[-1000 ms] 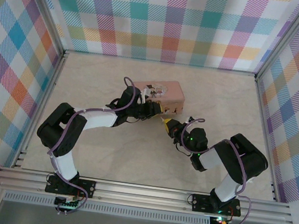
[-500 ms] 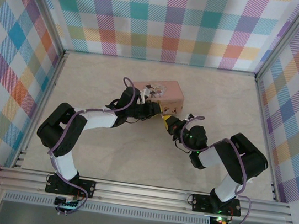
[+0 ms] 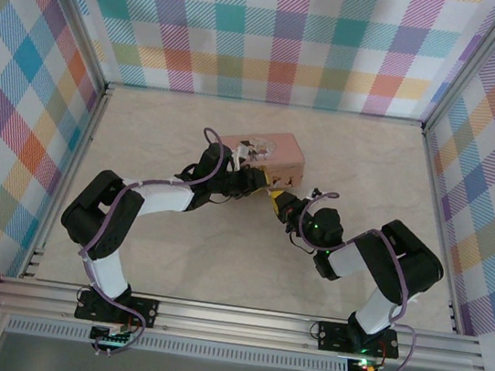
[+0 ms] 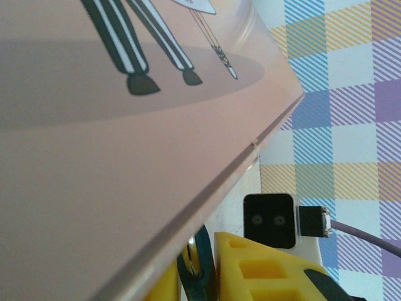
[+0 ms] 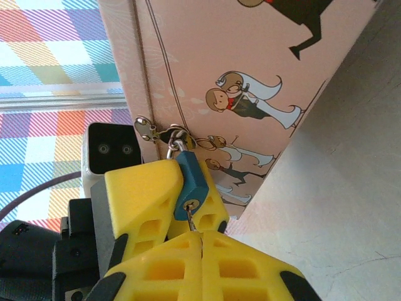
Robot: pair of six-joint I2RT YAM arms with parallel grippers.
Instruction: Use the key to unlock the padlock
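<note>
The padlock (image 5: pixel 188 180) is small and teal. It hangs by its shackle from the hasp (image 5: pixel 164 133) of the pink picture tin (image 5: pixel 250 69). My left gripper (image 3: pixel 261 184) is shut on it, with a yellow finger (image 5: pixel 141 191) on each side of its body. The thin silvery key (image 5: pixel 192 217) sits in the keyhole at the padlock's lower end. My right gripper (image 5: pixel 200 237) is shut on the key's head, its two yellow tips pressed together. In the left wrist view the padlock (image 4: pixel 204 263) shows under the tin's edge (image 4: pixel 188 188), between yellow fingers (image 4: pixel 263 269).
The pink tin (image 3: pixel 266 151) stands on the pale tabletop (image 3: pixel 174 249) mid-table, with both grippers meeting at its near right corner, the right gripper (image 3: pixel 277 199) low beside it. Checked walls enclose the table on three sides. Bare tabletop (image 5: pixel 351 207) lies right of the tin.
My right gripper has crept slightly up toward the tin and the left gripper. The left arm and the tin have stayed put.
</note>
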